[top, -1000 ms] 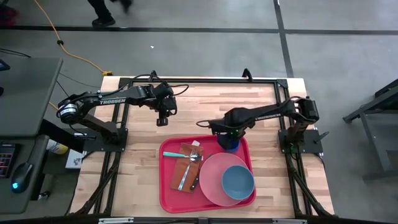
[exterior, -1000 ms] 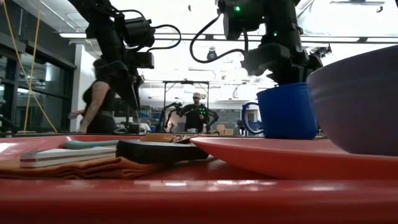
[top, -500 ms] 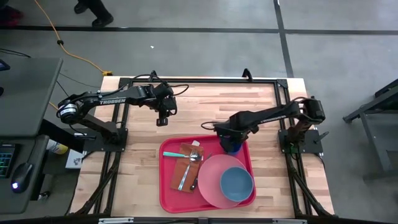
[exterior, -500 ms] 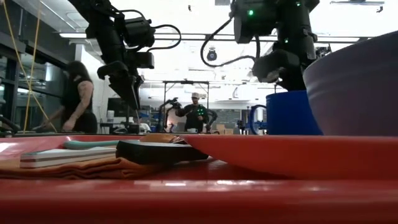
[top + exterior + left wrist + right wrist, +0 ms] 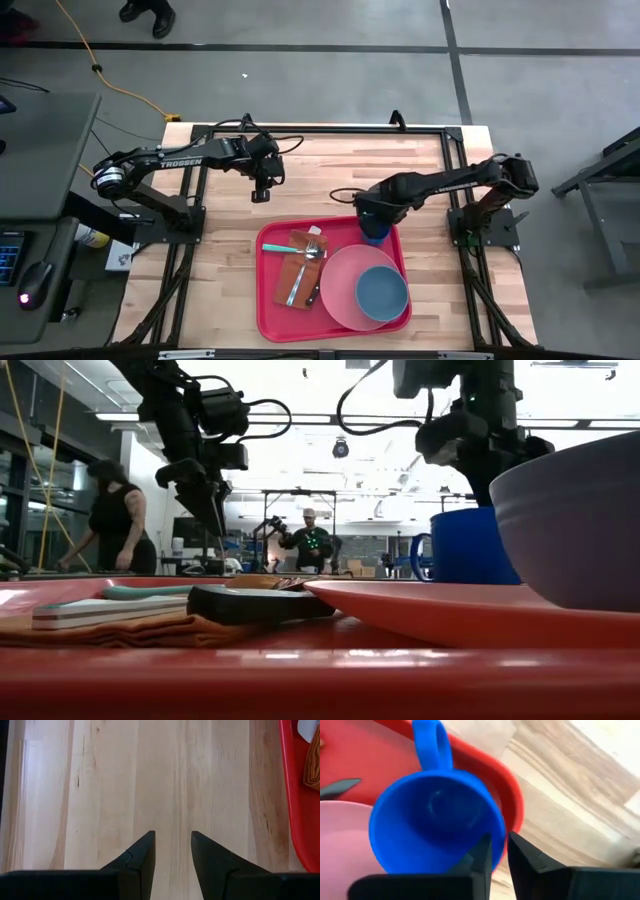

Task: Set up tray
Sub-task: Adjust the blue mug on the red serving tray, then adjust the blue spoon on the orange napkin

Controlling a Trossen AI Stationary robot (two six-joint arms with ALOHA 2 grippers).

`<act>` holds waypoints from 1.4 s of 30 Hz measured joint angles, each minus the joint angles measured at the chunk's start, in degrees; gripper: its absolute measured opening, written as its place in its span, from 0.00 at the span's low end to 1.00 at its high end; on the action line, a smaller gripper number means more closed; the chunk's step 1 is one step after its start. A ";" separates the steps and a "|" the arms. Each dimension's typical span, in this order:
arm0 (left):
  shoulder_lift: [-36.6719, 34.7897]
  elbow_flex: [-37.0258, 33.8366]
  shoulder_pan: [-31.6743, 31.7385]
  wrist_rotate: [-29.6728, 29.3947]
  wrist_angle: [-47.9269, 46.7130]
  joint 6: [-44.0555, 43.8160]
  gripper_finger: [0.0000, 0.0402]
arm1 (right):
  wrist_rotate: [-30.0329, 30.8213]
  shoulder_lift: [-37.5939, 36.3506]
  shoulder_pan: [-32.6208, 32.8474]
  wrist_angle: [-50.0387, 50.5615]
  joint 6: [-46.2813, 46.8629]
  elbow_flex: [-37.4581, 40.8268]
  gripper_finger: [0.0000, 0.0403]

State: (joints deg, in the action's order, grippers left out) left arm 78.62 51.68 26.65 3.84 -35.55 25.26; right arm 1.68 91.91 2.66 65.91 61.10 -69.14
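The red tray (image 5: 270,312) lies at the table's near middle. It carries a brown napkin (image 5: 298,270) with cutlery, a pink plate (image 5: 338,285) with a blue bowl (image 5: 382,292), and a blue cup (image 5: 435,820). The cup (image 5: 376,236) stands upright in the tray's far right corner. My right gripper (image 5: 497,840) hangs just over the cup's rim, pointing down, with a narrow gap between its fingers. My left gripper (image 5: 172,837) waits open over bare wood beyond the tray's far left corner (image 5: 262,193). My right gripper comes from above at the cup's rim (image 5: 501,832), on the side away from the handle (image 5: 432,745). One finger (image 5: 481,851) is over the inside and one finger (image 5: 520,855) is outside. I cannot tell whether either finger touches the rim.
Bare wood lies on the far side of the tray and to its left (image 5: 225,270). A black frame (image 5: 320,130) runs along the table's far edge. In the low view a person (image 5: 118,520) stands in the room behind.
My right gripper has drawn back toward the table's right edge, risen a little and rolled somewhat. The blue cup has shifted slightly toward the right and stands upright on the tray. The person in the background has walked to the left.
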 joint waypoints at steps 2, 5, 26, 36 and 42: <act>0.00 0.00 0.00 0.00 0.02 0.00 0.39 | -0.06 -0.02 0.12 -0.15 0.02 -0.01 0.12; 0.01 0.00 0.00 0.00 0.02 0.00 0.39 | 0.34 -0.04 0.16 0.57 0.52 -0.02 0.16; -0.01 0.02 0.00 0.65 -0.15 -0.02 0.39 | 1.78 -1.26 -0.02 4.36 -4.40 -6.89 0.41; -0.01 0.02 0.00 6.35 -0.13 0.38 0.39 | 7.16 -1.63 -1.19 0.29 -14.49 -17.92 0.42; 0.00 0.01 -0.04 23.19 -0.25 2.89 0.39 | 7.85 -1.63 -3.39 -5.99 -20.40 -18.93 0.38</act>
State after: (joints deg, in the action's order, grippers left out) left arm 78.62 51.69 26.61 27.03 -35.80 28.14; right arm 9.53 90.28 -0.73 59.92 40.70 -88.07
